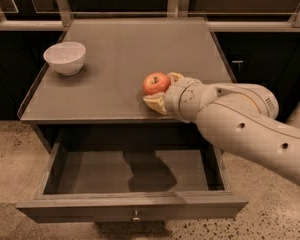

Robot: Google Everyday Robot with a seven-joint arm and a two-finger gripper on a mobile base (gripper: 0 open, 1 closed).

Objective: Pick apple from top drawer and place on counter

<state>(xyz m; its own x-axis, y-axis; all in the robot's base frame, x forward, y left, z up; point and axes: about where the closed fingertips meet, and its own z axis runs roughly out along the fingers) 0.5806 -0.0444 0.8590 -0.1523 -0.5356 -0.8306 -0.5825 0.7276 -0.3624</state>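
The red apple [156, 83] with yellowish patches is low over the grey counter [125, 44], near its front right part; I cannot tell if it touches the surface. My gripper [160, 88] reaches in from the right and is opening around the apple, one pale finger [154, 104] in front of it and the other behind it. The top drawer [130, 206] is pulled open below the counter's front edge. Its inside shows only the arm's shadow. Its small metal knob [135, 216] is on the front panel.
A white bowl [65, 57] stands on the counter's back left. My thick arm [240, 124] crosses the counter's right front corner and overhangs the drawer's right side. Dark cabinets and a rail run behind the counter. Speckled floor lies around the drawer.
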